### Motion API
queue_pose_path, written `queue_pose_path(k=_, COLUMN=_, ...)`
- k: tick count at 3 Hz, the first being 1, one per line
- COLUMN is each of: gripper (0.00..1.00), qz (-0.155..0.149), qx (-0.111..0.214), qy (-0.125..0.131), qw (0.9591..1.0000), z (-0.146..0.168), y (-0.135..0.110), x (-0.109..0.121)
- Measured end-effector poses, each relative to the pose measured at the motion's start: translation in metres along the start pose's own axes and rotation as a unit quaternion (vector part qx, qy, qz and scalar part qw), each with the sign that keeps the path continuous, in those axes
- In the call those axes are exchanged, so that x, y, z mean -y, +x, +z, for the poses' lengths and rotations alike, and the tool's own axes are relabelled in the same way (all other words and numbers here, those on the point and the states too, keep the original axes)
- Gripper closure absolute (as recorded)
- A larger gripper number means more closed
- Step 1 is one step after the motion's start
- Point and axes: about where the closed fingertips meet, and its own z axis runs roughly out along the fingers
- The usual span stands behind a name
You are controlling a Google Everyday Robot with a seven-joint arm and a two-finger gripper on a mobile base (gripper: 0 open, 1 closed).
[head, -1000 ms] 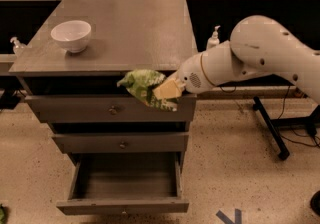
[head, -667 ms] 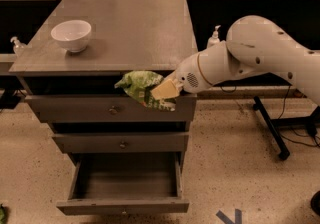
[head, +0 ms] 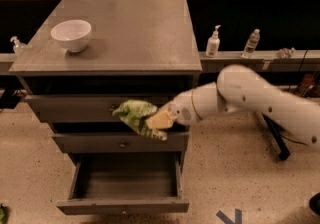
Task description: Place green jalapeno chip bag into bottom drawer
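Observation:
The green jalapeno chip bag [head: 134,113] is a wrinkly green and white foil bag held in the air in front of the upper drawers. My gripper [head: 159,119] is shut on the bag's right end, coming in from the right on a white arm. The bottom drawer [head: 122,205] is pulled open below, its deep grey box showing nothing inside. The bag hangs above the open drawer, roughly over its middle.
A white bowl [head: 71,34] sits on the grey cabinet top [head: 135,28] at the left. Two shut grey drawers [head: 80,109] with round knobs are above the open one. A pump bottle [head: 213,43] and a water bottle [head: 251,43] stand on a ledge behind right.
My gripper has moved down and a little left with the chip bag, from the level of the top drawer's front to lower, near the middle drawer.

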Motion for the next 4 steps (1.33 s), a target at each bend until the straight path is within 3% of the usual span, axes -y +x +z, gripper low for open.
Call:
queue_pose_path(k=1, gripper=1.0, qz=0.007, qx=0.066, qy=-0.03, qw=0.9974, z=0.057, y=0.064, x=-0.012)
queue_pose_path(k=2, gripper=1.0, qz=0.005, qx=0.1, qy=-0.022, qw=0.9947, z=0.084, y=0.076, x=0.001)
queue_pose_path(k=3, gripper=1.0, qz=0.011, qx=0.087, qy=-0.024, qw=0.9959, z=0.088, y=0.08, x=0.004)
queue_pose_path(k=4, gripper=1.0, qz=-0.002, qx=0.075, qy=-0.02, qw=0.997, z=0.098, y=0.111, x=0.038)
